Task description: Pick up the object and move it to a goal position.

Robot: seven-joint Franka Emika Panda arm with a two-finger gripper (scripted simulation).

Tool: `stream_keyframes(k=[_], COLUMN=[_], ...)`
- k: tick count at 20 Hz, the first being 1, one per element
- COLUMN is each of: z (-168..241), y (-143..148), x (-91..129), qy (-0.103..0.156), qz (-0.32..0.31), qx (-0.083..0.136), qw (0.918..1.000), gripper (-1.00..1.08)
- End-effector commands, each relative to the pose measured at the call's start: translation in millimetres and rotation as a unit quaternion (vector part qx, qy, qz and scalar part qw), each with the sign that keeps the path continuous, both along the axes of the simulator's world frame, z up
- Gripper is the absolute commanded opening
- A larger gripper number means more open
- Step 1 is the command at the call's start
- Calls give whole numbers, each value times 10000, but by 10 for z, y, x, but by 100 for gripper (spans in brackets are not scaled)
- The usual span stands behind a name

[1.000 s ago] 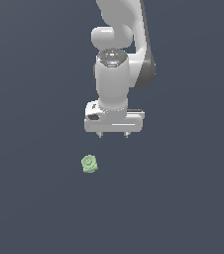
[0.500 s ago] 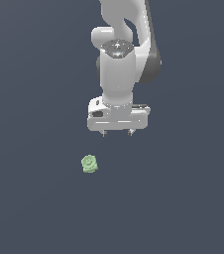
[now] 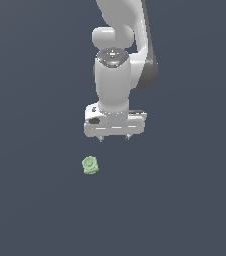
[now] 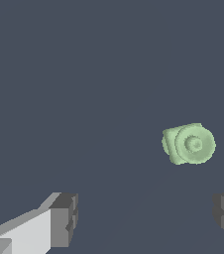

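Note:
The object (image 3: pixel 90 165) is a small pale green blocky piece with a round ringed face, lying on the dark floor. In the wrist view the object (image 4: pixel 189 144) shows its ringed face, beyond the fingertips and nearer one of them. My white gripper (image 3: pixel 114 138) hangs above the floor, up and toward the exterior view's right of the object, apart from it. Its two short fingers (image 4: pixel 64 220) stand wide apart with nothing between them, so it is open.
The floor (image 3: pixel 185 200) is a plain dark grey-blue surface. The white arm (image 3: pixel 117 80) rises from the gripper to the upper edge of the exterior view.
The gripper has come down and shifted slightly toward the exterior view's left, nearer the object. The object has not moved.

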State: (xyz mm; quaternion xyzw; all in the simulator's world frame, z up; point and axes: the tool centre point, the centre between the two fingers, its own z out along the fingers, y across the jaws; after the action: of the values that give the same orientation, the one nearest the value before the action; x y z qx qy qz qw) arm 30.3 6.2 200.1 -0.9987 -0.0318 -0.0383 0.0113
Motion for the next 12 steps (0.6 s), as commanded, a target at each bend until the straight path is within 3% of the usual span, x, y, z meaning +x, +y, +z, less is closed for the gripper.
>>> stream_keyframes(k=[1,12], z=[-83,-714], y=[-95,-790], x=[51,337], qy=[31,243], qz=[76,656], qx=[-21,-131], qw=[10000,9975], gripper=[100,100])
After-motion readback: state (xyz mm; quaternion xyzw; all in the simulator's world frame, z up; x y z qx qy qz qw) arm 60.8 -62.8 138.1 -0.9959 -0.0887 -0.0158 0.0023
